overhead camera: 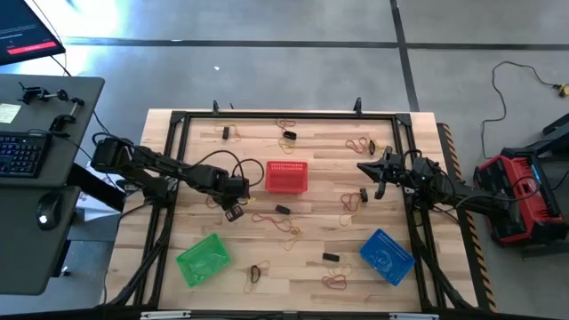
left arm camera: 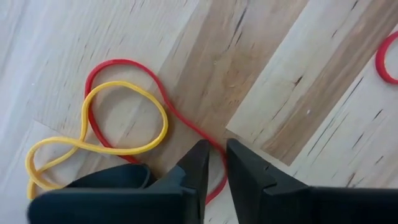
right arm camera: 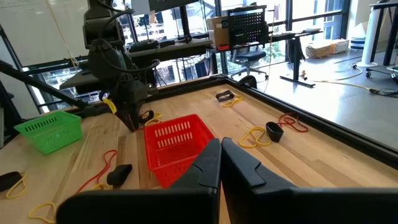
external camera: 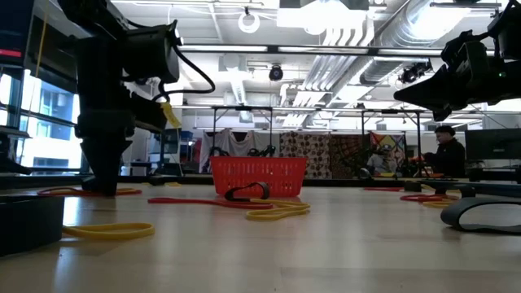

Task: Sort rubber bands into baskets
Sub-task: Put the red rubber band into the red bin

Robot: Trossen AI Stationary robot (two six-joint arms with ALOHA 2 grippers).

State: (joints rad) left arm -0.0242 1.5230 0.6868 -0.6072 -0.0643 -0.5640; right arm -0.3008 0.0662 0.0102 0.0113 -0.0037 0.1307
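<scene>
Your left gripper point(left arm camera: 214, 163) was down at the wooden table point(overhead camera: 311, 240), left of the red basket point(overhead camera: 286, 176). Its fingers stood narrowly apart, straddling a red rubber band point(left arm camera: 134, 71) that lay flat on the boards with a yellow rubber band point(left arm camera: 99, 127) looped across it. From the wrist view you could not tell for sure whether the tips had pinched the red strand or only bracketed it; nothing was lifted.

Your right gripper point(right arm camera: 221, 155) hung above the table on the right side, clenched shut with nothing between the fingers, pointed toward the red basket.

The green basket point(overhead camera: 204, 259) sat near the front left corner, the blue basket point(overhead camera: 386, 255) near the front right, the red one in the middle toward the back. Loose rubber bands point(overhead camera: 283, 224) lay scattered across the table: several near the back edge, some between the red and blue baskets, a few along the front. No band could be made out inside any basket, though the mesh hid much.

A person point(external camera: 446, 152) sat in the room beyond the table.
</scene>
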